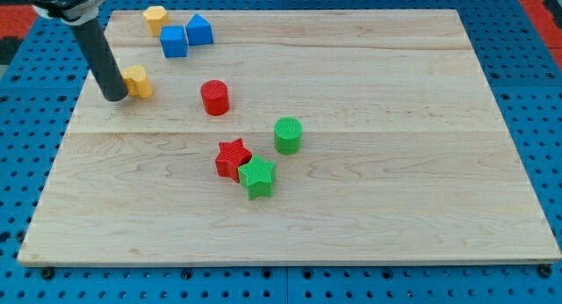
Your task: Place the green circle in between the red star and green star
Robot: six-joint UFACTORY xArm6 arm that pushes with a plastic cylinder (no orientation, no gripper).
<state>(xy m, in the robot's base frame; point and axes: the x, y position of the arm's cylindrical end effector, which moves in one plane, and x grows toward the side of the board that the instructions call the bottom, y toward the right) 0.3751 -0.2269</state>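
The green circle (287, 134) stands near the board's middle. The red star (233, 158) lies to its lower left, touching the green star (258, 177), which sits just below and right of it. The green circle is apart from both stars, up and to the right of them. My tip (114, 97) rests on the board at the view's upper left, far from these blocks, and touches the left side of a yellow block (137, 81).
A red cylinder (214, 97) stands between my tip and the green circle. A blue cube (174, 40), a blue triangular block (199, 30) and a yellow hexagon-like block (155, 19) sit near the board's (395, 190) top left edge.
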